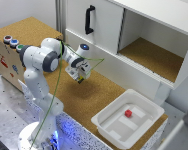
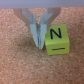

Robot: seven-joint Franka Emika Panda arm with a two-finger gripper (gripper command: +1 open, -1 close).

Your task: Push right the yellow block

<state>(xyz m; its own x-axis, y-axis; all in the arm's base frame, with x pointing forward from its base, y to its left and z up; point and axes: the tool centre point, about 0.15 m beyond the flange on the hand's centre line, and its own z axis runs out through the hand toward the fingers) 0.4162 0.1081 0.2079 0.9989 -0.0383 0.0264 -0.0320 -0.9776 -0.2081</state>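
Note:
The yellow block (image 2: 56, 41) is a small bright cube with a black letter N on its top face, resting on the cork board. My gripper (image 2: 39, 44) is shut with nothing between its fingers, and it stands right beside the block, one finger (image 2: 43, 31) against the block's side. In the exterior view the gripper (image 1: 81, 76) is low over the cork table in front of the cabinet. There the block (image 1: 80, 81) shows only as a yellow speck at the fingertips.
A white tray (image 1: 110, 131) at the exterior view's lower right holds a small red cube (image 1: 128, 113). A white cabinet (image 1: 101, 22) with a black handle (image 1: 89, 20) and an open compartment stands behind. A cork box with coloured buttons (image 1: 10, 41) sits at the left.

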